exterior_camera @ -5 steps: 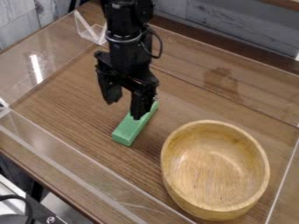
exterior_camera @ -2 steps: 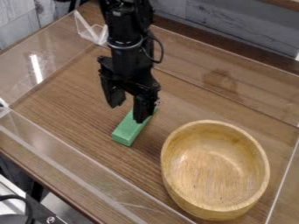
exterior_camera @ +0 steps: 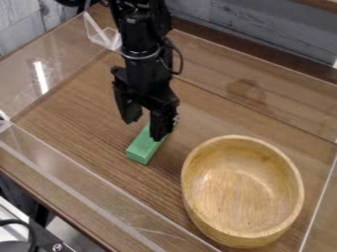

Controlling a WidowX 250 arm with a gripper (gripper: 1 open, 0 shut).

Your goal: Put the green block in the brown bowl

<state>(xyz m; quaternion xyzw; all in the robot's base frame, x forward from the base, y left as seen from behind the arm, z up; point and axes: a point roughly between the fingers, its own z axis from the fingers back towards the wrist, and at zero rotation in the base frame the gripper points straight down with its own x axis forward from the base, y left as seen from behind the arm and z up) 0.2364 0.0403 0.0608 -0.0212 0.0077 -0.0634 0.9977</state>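
Claw [exterior_camera: 145, 124] hanging wide open over green block [exterior_camera: 148, 145]; block lying flat on desk [exterior_camera: 79, 128], left of brown bowl [exterior_camera: 243, 191] in cam view, w/ claw partly covering its far end.

Matte black robot arm [exterior_camera: 140, 49] with a dark end effector [exterior_camera: 146, 111]
The body looks black throughout, built of chunky, angular segments with rounded joints; small pale marks dot its surface, a thin black cable [exterior_camera: 176, 51] loops out from one side, and the end effector has two blocky black fingers [exterior_camera: 161, 126]. Finer markings are too small to read.
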